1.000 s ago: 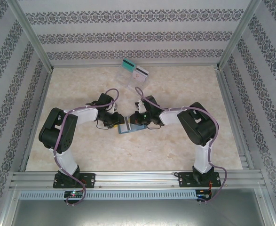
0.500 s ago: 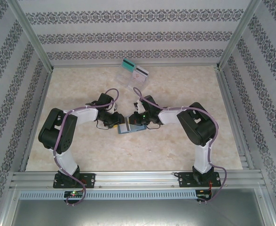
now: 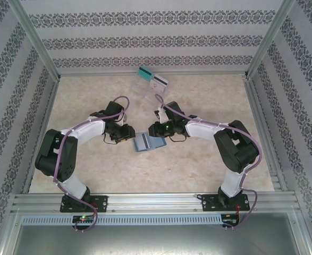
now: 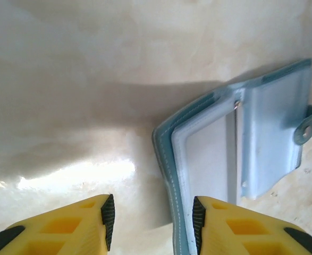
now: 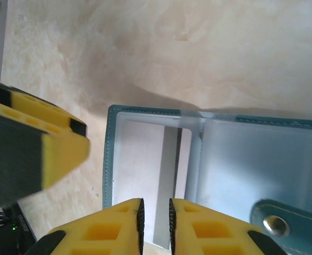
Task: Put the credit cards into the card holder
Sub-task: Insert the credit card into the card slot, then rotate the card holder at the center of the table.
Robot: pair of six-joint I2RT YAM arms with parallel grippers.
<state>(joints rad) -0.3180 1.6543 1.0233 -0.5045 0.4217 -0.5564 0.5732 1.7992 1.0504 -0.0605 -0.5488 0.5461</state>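
Observation:
The teal-blue card holder (image 3: 145,142) lies open on the table between my two grippers. In the right wrist view a white credit card (image 5: 145,164) with a dark stripe sits in its left pocket (image 5: 111,159). My right gripper (image 5: 155,223) hovers just over that card, jaws a narrow gap apart and holding nothing. My left gripper (image 4: 153,222) is open, with the holder's left edge (image 4: 171,175) lying between its fingers, close to the right one. A teal credit card (image 3: 143,72) and a white credit card (image 3: 160,81) rest at the back of the table.
Clear plastic trays (image 3: 151,90) lie under the two far cards by the back wall. Patterned walls and aluminium rails (image 3: 44,133) enclose the marble-look table (image 3: 209,95). The holder's clasp tab (image 5: 283,223) points toward the right arm.
Both grippers have drawn back a little from the holder, so more of it shows. The right jaws have parted from shut, and the left jaws have widened.

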